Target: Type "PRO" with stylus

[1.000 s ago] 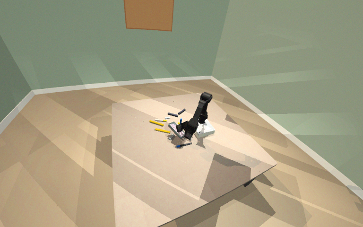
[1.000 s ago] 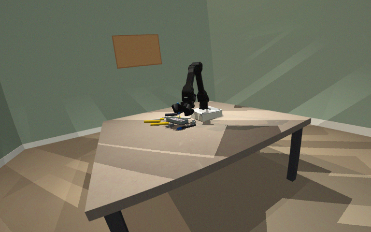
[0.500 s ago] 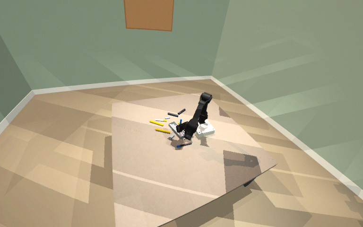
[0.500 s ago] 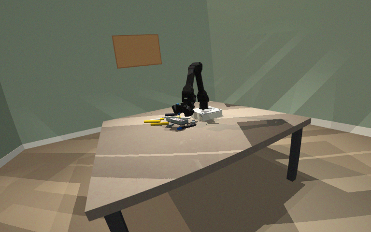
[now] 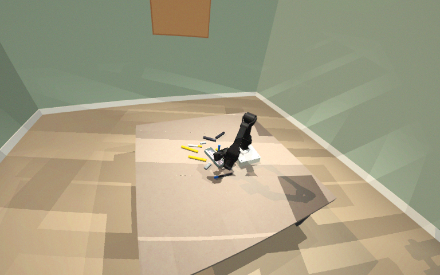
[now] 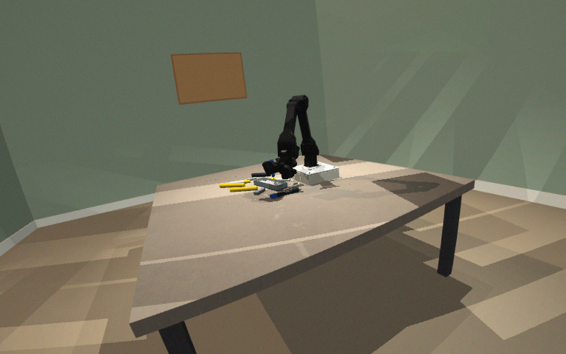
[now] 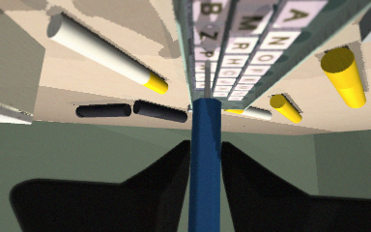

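My gripper (image 5: 217,156) (image 6: 272,167) (image 7: 206,147) is shut on the blue stylus (image 5: 219,147) (image 6: 271,160) (image 7: 206,169). The stylus stands roughly upright over the keyboard, and its thin grey tip (image 7: 208,82) points at the letter keys. The keyboard (image 5: 206,150) (image 6: 268,186) (image 7: 296,53) is grey-green with pale keys. In the wrist view the tip's end overlaps the lower part of the P key (image 7: 208,53), with Z and B farther along the same row. The R key (image 7: 241,45) is in the neighbouring row. Whether the tip touches a key cannot be told.
A dark pen with a blue end (image 5: 223,175) (image 6: 284,192) lies beside the keyboard. Yellow sticks (image 5: 189,148) (image 5: 197,158) and a small grey block (image 5: 207,165) lie on its other side. Two black sticks (image 7: 103,110) (image 7: 160,111) and a white-and-yellow marker (image 7: 100,48) are nearby.
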{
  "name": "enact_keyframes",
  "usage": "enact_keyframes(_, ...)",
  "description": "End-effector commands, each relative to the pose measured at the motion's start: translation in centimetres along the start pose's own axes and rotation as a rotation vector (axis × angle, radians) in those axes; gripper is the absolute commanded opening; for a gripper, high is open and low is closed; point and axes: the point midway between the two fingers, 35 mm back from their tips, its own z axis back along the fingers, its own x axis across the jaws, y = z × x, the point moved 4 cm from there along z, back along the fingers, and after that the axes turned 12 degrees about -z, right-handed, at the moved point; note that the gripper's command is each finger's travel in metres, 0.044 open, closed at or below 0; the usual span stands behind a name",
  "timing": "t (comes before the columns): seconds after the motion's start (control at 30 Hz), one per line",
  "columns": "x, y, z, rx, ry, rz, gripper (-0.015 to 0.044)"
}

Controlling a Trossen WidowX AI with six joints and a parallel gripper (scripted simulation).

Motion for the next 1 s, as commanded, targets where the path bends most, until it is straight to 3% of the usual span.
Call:
enact_keyframes(0.0, 0.20, -0.19, -0.23, 0.006, -0.002, 0.004, 0.0081)
enact_keyframes(0.97, 0.09, 0.10, -0.03, 0.006, -0.002, 0.004, 0.0081)
